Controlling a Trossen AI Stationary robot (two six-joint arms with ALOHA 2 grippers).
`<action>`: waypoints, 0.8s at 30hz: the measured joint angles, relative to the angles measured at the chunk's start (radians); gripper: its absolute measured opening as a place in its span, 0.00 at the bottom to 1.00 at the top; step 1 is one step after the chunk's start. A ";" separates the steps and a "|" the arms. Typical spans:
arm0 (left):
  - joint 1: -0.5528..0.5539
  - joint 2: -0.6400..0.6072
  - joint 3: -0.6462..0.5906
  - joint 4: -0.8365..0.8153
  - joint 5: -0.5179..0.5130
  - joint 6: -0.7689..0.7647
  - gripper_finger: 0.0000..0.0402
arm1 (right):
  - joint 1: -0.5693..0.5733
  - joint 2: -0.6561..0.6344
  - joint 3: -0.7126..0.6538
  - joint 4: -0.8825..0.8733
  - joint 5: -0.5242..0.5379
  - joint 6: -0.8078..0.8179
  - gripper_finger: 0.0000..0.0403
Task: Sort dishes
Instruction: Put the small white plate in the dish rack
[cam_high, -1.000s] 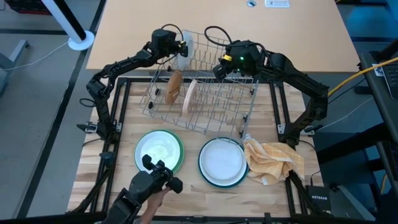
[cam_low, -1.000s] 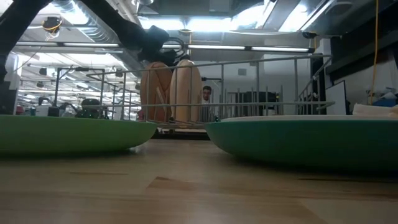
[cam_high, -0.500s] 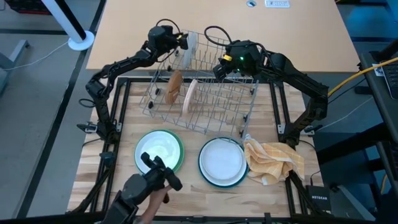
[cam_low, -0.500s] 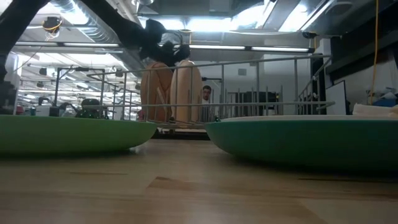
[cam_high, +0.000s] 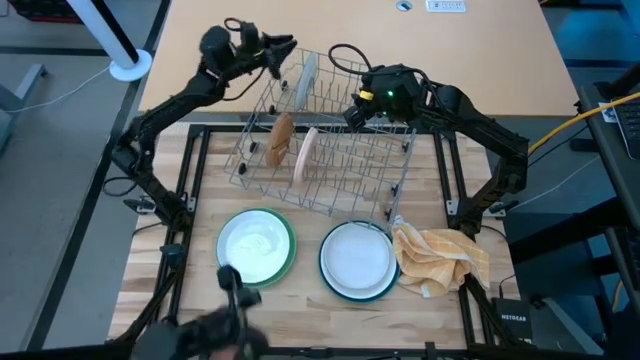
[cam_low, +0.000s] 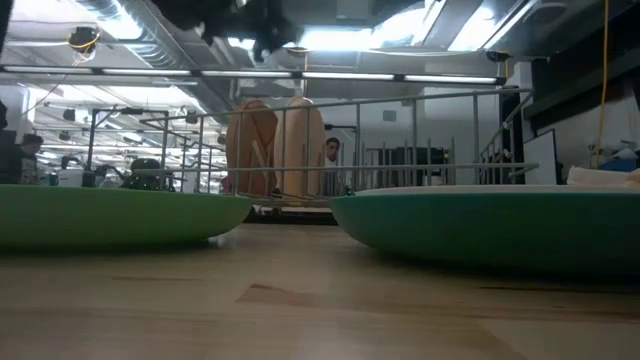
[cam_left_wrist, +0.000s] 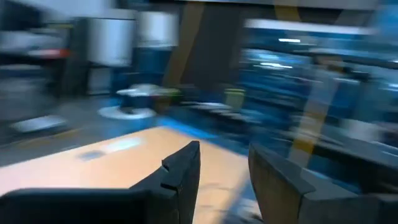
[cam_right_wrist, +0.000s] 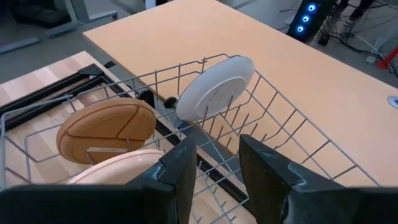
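Right wrist view shows the white plate (cam_right_wrist: 216, 87) standing on edge in the wire rack (cam_right_wrist: 273, 134), stiff, smooth, likely slippery, best pinched at its upper rim, while both left gripper (cam_left_wrist: 224, 168) and right gripper (cam_right_wrist: 216, 163) hold empty, parted fingers.

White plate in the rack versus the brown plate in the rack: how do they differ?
The white plate is plain white; the brown plate is wood-coloured, with a label on its face. In the high view the white plate sits at the rack's far end, the brown plate nearer the middle. Both stand on edge in the grey wire rack, held by no gripper.
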 joint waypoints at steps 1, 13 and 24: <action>-0.004 -0.017 0.000 -0.003 0.077 -0.001 0.31 | 0.000 0.000 0.000 0.000 -0.002 -0.008 0.31; -0.178 -0.163 0.000 -0.341 0.563 0.027 0.29 | 0.000 0.000 0.000 -0.142 -0.328 -0.034 0.31; -0.520 -0.168 -0.002 -0.801 0.357 0.504 0.29 | 0.001 0.000 0.000 -0.331 -0.517 -0.099 0.31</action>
